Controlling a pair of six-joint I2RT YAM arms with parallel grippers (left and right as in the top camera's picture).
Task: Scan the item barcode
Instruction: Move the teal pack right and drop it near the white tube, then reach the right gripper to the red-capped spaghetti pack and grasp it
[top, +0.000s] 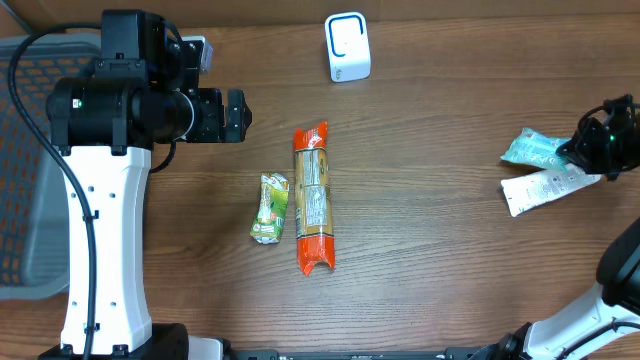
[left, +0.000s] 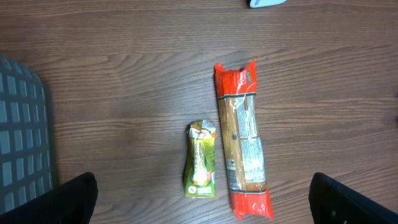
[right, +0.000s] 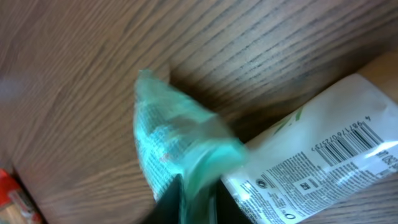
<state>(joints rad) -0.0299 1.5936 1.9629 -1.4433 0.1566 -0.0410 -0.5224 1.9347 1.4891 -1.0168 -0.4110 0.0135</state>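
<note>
Your main risk, as I judge it, is the crinkled teal foil packet (right: 180, 137) slipping or dragging the white plastic pouch (right: 311, 162) it touches at the right edge of the wooden surface (top: 430, 230), because only its thin end sits between the fingers of the right end effector (top: 590, 143) and through the blur you cannot tell whether that pinch is clenched or released; the white box-shaped scanner (top: 347, 47) stands well apart at the far edge. The right arm reaches low over both packets, while the left end effector (top: 235, 112) hovers released, fingers spread wide, left of the long orange pasta packet (top: 313, 197).
</note>
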